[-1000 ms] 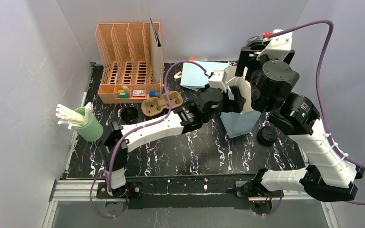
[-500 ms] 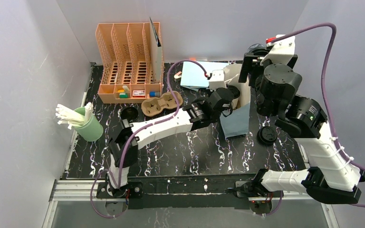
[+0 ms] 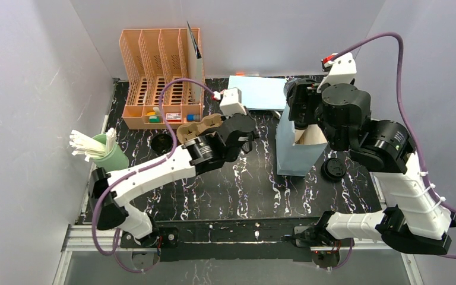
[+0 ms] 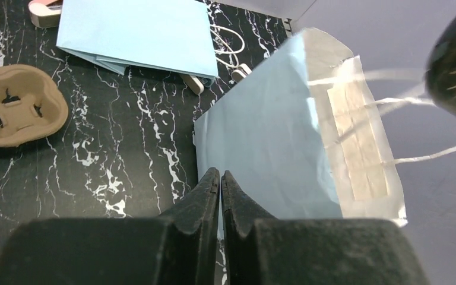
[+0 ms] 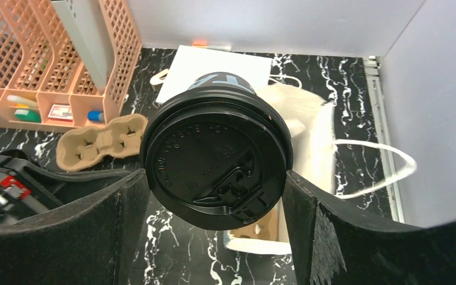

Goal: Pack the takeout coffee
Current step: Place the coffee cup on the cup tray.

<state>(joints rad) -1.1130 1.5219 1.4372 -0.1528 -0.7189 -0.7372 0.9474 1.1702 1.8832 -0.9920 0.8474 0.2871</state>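
Note:
A takeout coffee cup (image 5: 217, 166), dark with a round black lid, sits between the fingers of my right gripper (image 5: 217, 178), which is shut on it. The gripper (image 3: 300, 117) hangs over the open mouth of the upright light-blue paper bag (image 3: 300, 148); brown pulp shows inside the bag (image 5: 265, 228). A second black-lidded cup (image 3: 334, 169) stands on the table right of the bag. My left gripper (image 4: 219, 176) is shut on nothing, left of the bag (image 4: 261, 136) and apart from it; from above it (image 3: 250, 135) lies mid-table.
A brown pulp carrier (image 3: 199, 127) lies behind the left arm. Another black round cup or lid (image 3: 162, 142) sits left of it. Folded blue bags (image 3: 261, 92) lie at the back. An orange file rack (image 3: 160, 77) and a green holder (image 3: 111, 157) stand on the left.
My left gripper has let go of the bag's rim, shut, and pulled back to the left. The bag now stands straighter. The right gripper stays over it with the cup.

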